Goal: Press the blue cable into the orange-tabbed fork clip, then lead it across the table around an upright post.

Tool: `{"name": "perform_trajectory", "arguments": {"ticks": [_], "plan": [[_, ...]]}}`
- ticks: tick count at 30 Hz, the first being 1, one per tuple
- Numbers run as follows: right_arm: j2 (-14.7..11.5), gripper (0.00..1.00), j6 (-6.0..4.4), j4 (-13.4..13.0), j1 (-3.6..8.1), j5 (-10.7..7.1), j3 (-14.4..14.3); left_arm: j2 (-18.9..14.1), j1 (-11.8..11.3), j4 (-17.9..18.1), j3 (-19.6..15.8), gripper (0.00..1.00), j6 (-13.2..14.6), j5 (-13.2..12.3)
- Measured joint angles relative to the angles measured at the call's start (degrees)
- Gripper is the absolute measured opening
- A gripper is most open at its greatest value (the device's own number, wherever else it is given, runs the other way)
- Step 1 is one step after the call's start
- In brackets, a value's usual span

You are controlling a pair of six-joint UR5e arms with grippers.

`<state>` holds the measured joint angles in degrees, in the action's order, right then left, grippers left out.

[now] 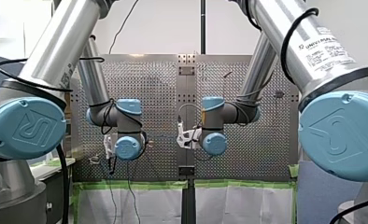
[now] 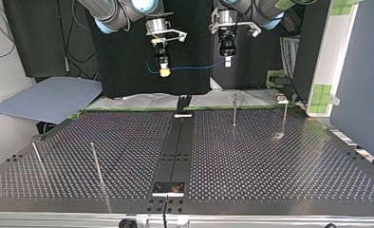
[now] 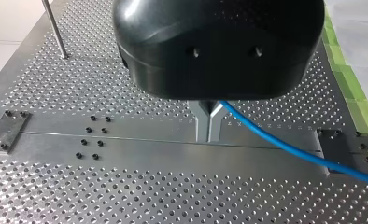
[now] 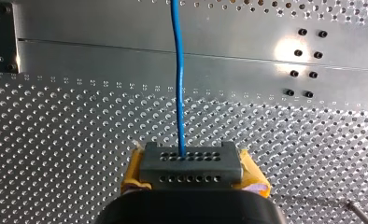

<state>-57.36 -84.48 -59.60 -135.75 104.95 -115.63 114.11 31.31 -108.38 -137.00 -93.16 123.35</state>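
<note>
Apparently pre-clip: gripping the thin blue cable (image 2: 194,68) in mid-air with left jaws and right jaws clamped on it, well above the perforated metal surface (image 2: 270,161); next, lower it precisely into the fork clip.

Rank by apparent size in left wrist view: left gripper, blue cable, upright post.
1. left gripper, largest, but nearest the camera.
2. blue cable.
3. upright post, smallest, though farther off.

Thin posts (image 2: 97,164) rise at both sides of the table (image 2: 251,161); the wide middle between them lies open.
</note>
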Motion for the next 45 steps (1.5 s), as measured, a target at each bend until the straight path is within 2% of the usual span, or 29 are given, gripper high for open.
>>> {"name": "perform_trajectory", "arguments": {"ticks": [6,14,31,33,35,40,45], "plan": [[0.0,0.0,0.0,0.09,0.0,0.0,0.03,0.09,-0.02,0.22,0.15,0.0,0.13,-0.02],[0.0,0.0,0.0,0.34,0.0,0.0,0.01,2.16,0.84,0.52,0.42,0.0,0.59,-0.17],[0.05,0.0,-0.05,0.41,-0.04,0.04,0.01,2.37,0.88,0.53,0.44,0.0,0.62,-0.18],[0.41,0.0,-0.4,0.77,-0.4,0.42,0.0,2.37,0.88,0.53,0.44,0.0,0.61,-0.18],[1.24,0.0,-0.99,1.6,-1.24,1.23,0.01,2.37,0.88,0.53,0.44,0.0,0.62,-0.18],[4.09,0.0,-1.52,4.45,-3.9,4.09,0.01,2.37,0.88,0.53,0.44,0.0,0.62,-0.17],[6.62,0.0,-1.57,7.39,-4.79,6.93,0.0,2.37,0.88,0.53,0.44,0.0,0.62,-0.18]]}}
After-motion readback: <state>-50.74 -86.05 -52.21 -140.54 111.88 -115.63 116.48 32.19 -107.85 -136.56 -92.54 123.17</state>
